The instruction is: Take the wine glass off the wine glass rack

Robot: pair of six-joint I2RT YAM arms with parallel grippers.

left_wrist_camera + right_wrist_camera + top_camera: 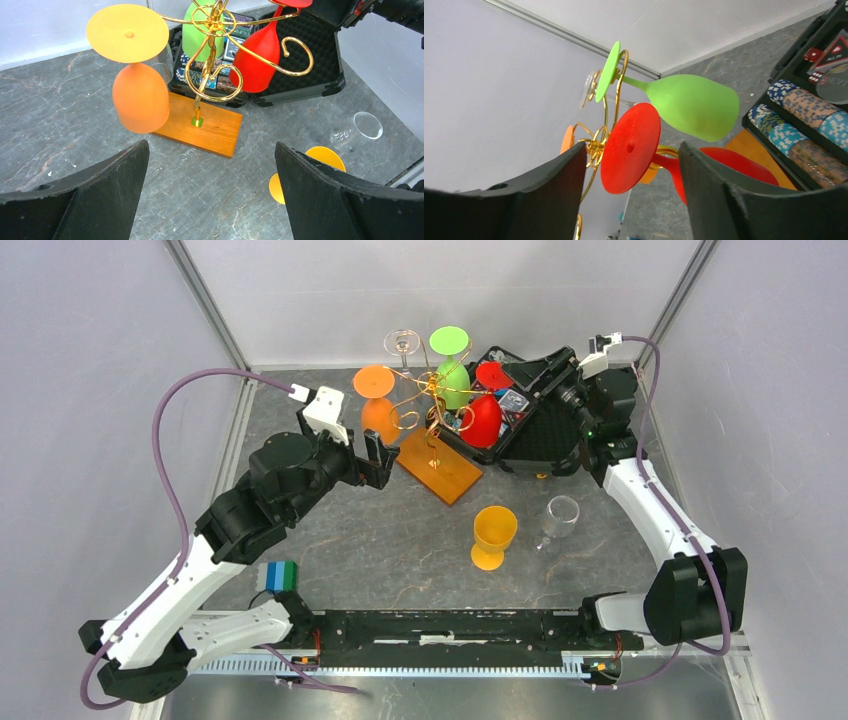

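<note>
The right claw (pixel 631 152) is straddling the foot of the red wine glass (pixel 630 135), seemingly not touching; the green wine glass (pixel 689 105) is hanging on the gold wine glass rack (pixel 595 146) near poker chips (pixel 799 115).

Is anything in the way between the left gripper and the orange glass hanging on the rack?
Nothing visible. From the left wrist camera, the open left gripper faces the orange glass with only open space between them. The rack's wooden base lies beyond the glass, not in front of it.
</note>
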